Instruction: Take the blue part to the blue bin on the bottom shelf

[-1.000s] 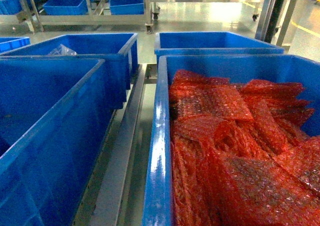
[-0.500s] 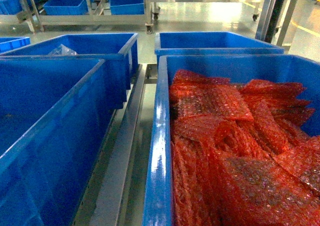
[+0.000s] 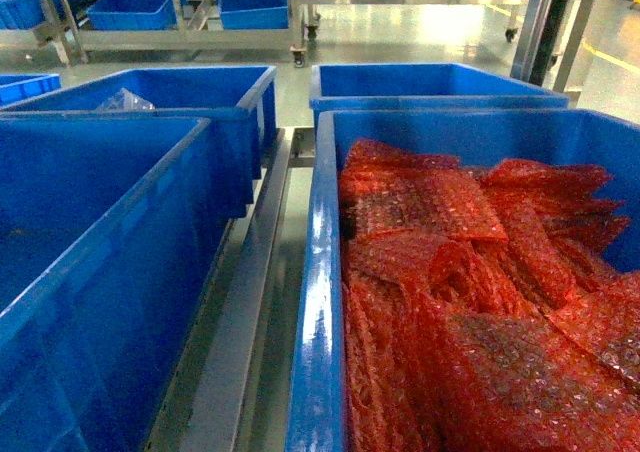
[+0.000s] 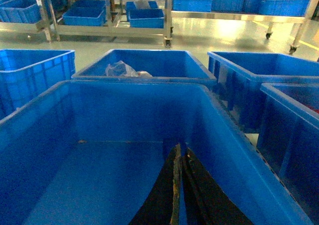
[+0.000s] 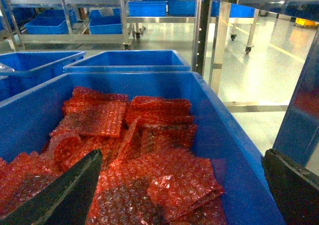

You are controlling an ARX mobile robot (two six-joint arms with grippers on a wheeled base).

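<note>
The big blue plastic bin on the right (image 3: 322, 302) is heaped with red bubble-wrap pouches (image 3: 470, 302); any part inside them is hidden by the wrap, so a blue part cannot be made out. In the right wrist view the same pouches (image 5: 124, 150) fill the bin (image 5: 219, 130) from wall to wall, some flat, some crumpled.

The right gripper (image 5: 182, 195) hangs above that heap with its dark jaws spread wide, one at the lower left edge of the view and the other at the lower right, beyond the bin's wall; nothing lies between them.

The left gripper (image 4: 180, 185) sits over the large blue plastic bin on the left (image 4: 219, 130), whose floor looks bare. Its two dark jaws are pressed together to a narrow seam, and a small dark blue part shows at their tips. Neither gripper shows in the head view.

Between the two near bins runs a flat silver metal rail (image 3: 250, 312). Behind them stand two more blue bins: the far left one (image 3: 200, 82) holds a clear plastic bag (image 3: 122, 100), the far right one (image 3: 430, 82) shows only its walls. Farther back, on the glossy grey-green floor (image 3: 400, 37), silver wheeled steel racks (image 3: 190, 37) carry further blue bins on their low tiers.
</note>
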